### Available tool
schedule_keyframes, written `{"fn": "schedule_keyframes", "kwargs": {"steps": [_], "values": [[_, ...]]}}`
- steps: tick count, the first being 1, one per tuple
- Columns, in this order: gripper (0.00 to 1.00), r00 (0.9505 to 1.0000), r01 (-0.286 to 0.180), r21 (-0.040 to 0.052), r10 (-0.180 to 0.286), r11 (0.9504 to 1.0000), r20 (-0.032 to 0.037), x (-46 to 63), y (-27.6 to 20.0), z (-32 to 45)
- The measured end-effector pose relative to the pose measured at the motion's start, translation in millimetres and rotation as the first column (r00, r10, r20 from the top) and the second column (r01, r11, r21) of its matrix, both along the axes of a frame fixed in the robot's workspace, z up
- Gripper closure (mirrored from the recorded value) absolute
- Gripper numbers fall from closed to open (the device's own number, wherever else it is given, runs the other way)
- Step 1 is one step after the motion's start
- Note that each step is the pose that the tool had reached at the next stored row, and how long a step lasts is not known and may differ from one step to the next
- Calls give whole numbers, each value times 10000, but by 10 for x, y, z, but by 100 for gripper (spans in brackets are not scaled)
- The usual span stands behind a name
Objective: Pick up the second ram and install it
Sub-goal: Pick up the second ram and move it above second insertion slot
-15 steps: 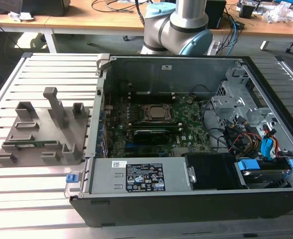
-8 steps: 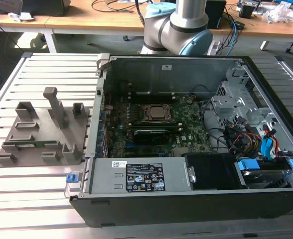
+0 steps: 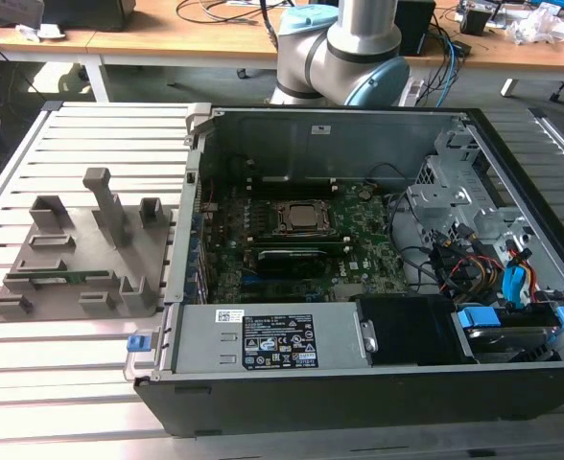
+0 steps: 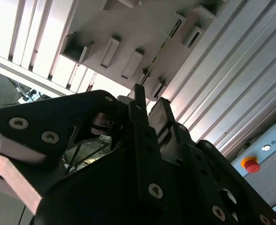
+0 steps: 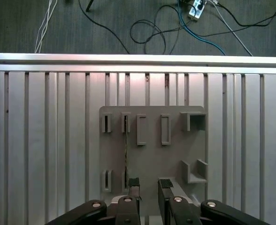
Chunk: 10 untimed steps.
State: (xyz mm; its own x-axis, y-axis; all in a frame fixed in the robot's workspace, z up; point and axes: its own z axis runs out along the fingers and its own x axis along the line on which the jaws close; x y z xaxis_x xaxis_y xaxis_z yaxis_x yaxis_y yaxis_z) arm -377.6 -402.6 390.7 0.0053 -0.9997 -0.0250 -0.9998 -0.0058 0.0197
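Above the grey tray (image 5: 175, 150), parted jaws near the slotted second ram (image 5: 125, 145)

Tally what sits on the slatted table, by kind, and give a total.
Ram stick: 1
Tray: 1
Computer case: 1
Total: 3

Matt plastic tray (image 5: 152, 157), smooth metal table (image 5: 34, 140)
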Motion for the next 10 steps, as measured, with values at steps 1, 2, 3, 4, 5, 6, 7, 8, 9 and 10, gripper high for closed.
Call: {"fn": "schedule_keyframes", "kwargs": {"steps": [1, 2, 3, 4, 5, 6, 7, 8, 9, 10], "values": [[70, 10000, 0, -1, 0, 10000, -1, 0, 0, -30], [70, 10000, 0, -1, 0, 10000, -2, 0, 0, -62], [70, 10000, 0, -1, 0, 10000, -2, 0, 0, -84], [70, 10000, 0, -2, 0, 10000, -2, -1, 0, -101], [70, 10000, 0, -1, 0, 10000, -2, -1, 0, -117], [70, 10000, 0, -2, 0, 10000, -2, -1, 0, -127], [70, 10000, 0, -1, 0, 10000, -1, 0, 0, -154], [70, 10000, 0, -1, 0, 10000, -2, -1, 0, -173], [70, 10000, 0, -2, 0, 10000, -2, 0, 0, -186], [70, 10000, 0, -1, 0, 10000, -2, -1, 0, -212]]}}
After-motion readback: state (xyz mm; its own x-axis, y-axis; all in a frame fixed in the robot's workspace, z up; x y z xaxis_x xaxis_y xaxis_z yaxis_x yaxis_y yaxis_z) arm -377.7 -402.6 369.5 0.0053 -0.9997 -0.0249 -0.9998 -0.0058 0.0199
